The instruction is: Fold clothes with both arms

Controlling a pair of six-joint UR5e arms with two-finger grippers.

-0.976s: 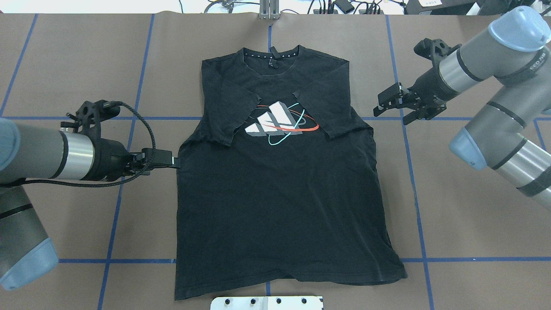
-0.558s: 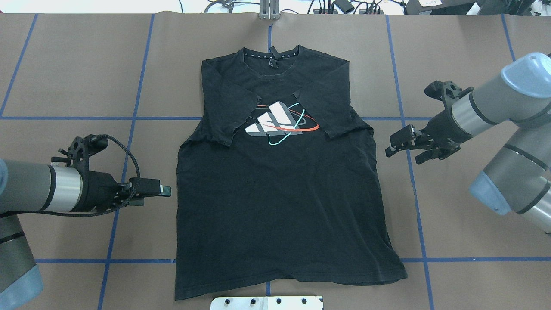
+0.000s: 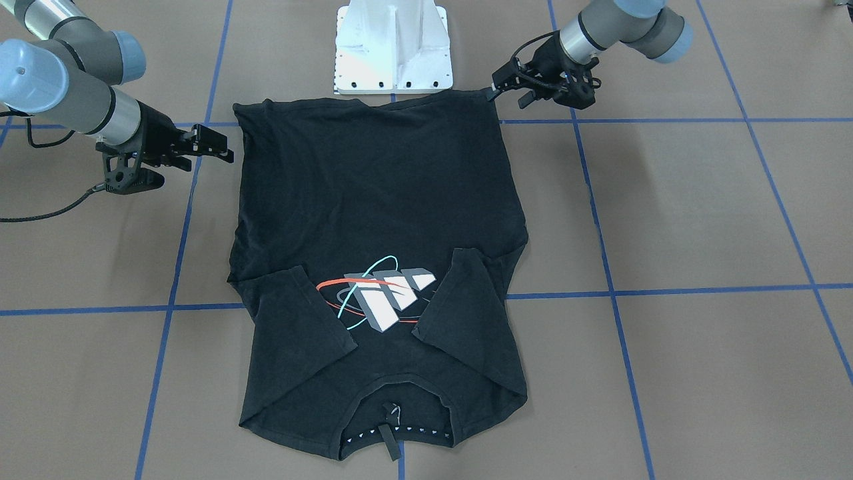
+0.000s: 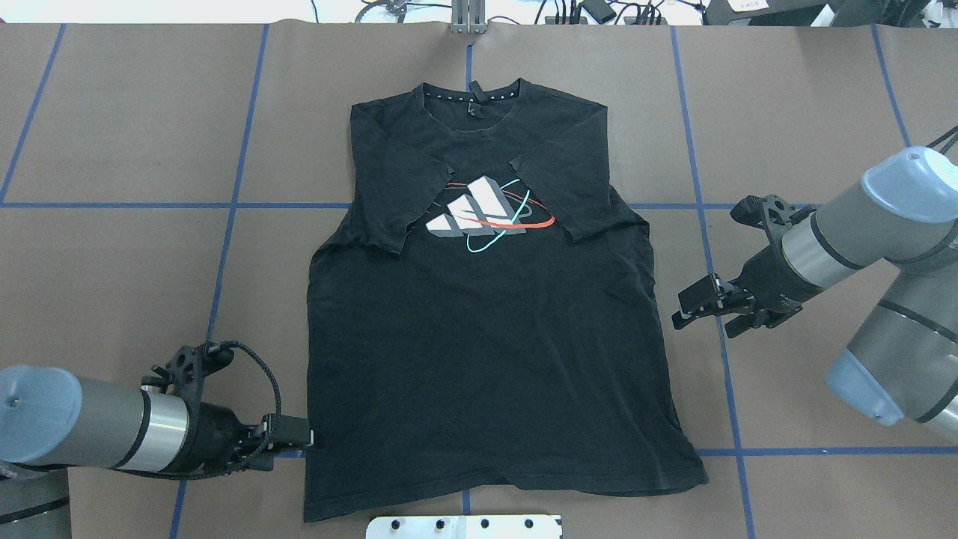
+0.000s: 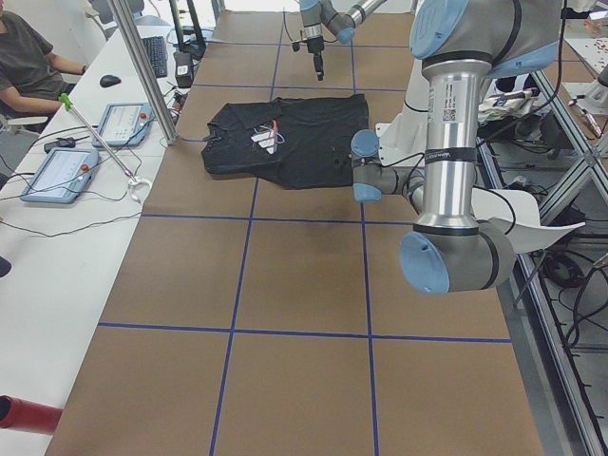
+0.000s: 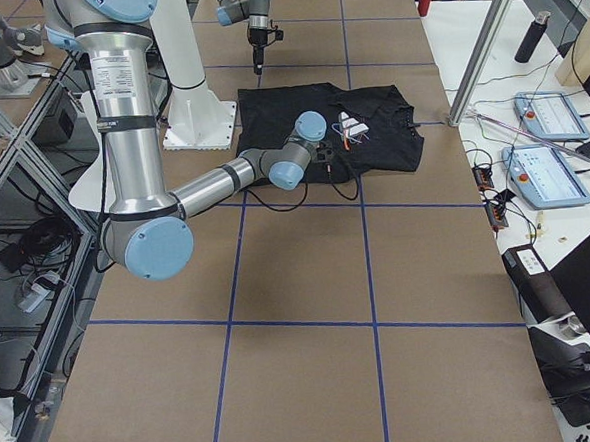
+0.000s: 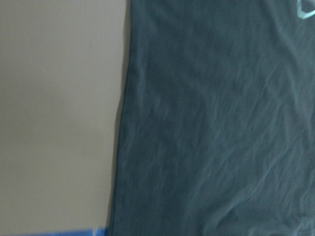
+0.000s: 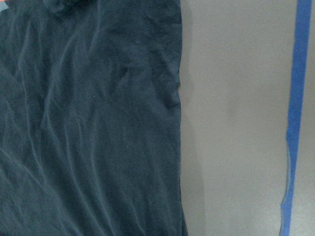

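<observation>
The black T-shirt (image 4: 486, 359) lies flat on the brown table, logo (image 4: 486, 213) up, both sleeves folded inward over the chest. Its collar points away from the robot and its hem lies near the base (image 3: 373, 193). My left gripper (image 4: 303, 438) is low at the shirt's left edge, close to the hem corner (image 3: 498, 90), and looks open. My right gripper (image 4: 685, 314) hovers open just off the shirt's right edge at mid-body (image 3: 223, 148), holding nothing. Both wrist views show only shirt edge (image 7: 221, 123) (image 8: 88, 123) and bare table, no fingers.
The white bolted base block (image 4: 464, 526) sits just behind the hem. Blue tape lines (image 4: 224, 206) grid the brown surface. Cables and a bracket (image 4: 468, 15) line the far edge. A seated person (image 5: 24, 57) and tablets (image 5: 57, 171) are at a side desk.
Both arms have swung back toward the robot's side. The left gripper slid from the shirt's mid-side down to near the hem corner, and the right one dropped from sleeve height to mid-body.
</observation>
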